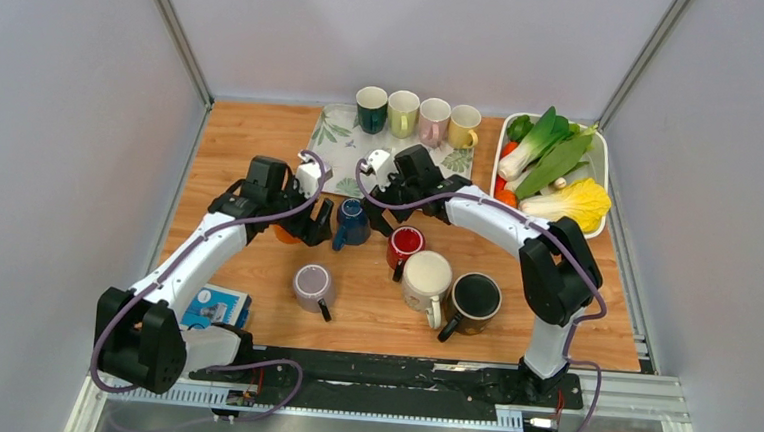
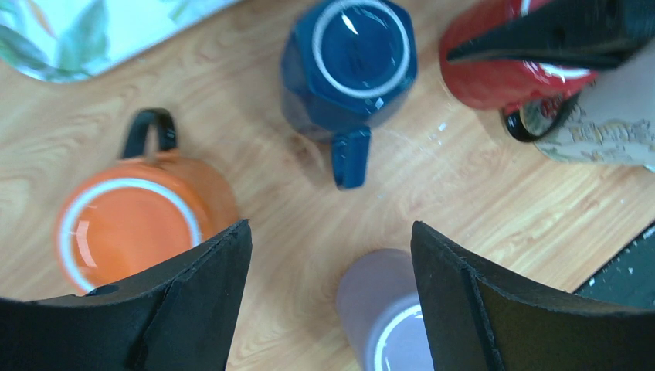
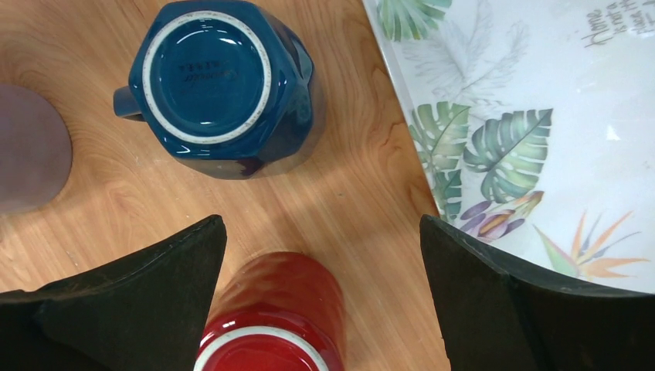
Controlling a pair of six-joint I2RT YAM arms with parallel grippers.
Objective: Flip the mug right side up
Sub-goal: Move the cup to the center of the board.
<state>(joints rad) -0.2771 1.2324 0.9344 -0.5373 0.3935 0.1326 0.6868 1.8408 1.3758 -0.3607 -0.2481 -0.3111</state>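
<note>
Your dark blue mug (image 1: 351, 222) stands upside down on the table (image 1: 252, 138). Its glazed base ring faces up, and its handle points toward the near-left. It sits just off the near edge of the leaf-print mat (image 1: 334, 143), between your two arms.

Your left gripper (image 2: 330, 226) has its jaws spread wide and holds nothing. In the top view it hangs just left of the blue mug. Its wrist camera shows the blue mug ahead of the jaws, apart from both fingers. An orange mug (image 2: 131, 224), also base up, sits beside the left finger, and a lilac mug (image 1: 311, 285) lies below the gap.

Your right gripper (image 3: 321, 219) is likewise spread and empty, hanging over the table on the far-right side of the blue mug. Its camera shows the blue mug ahead and a red mug (image 3: 278, 309) below the gap; whether the fingers touch the red mug I cannot tell.

Nearer to you stand a cream mug (image 1: 426, 277) and a black mug (image 1: 475, 297), touching or nearly so. Four upright mugs (image 1: 417, 115) line the far edge of the mat, and a white tray (image 1: 605, 150) of vegetables sits at the far right.
</note>
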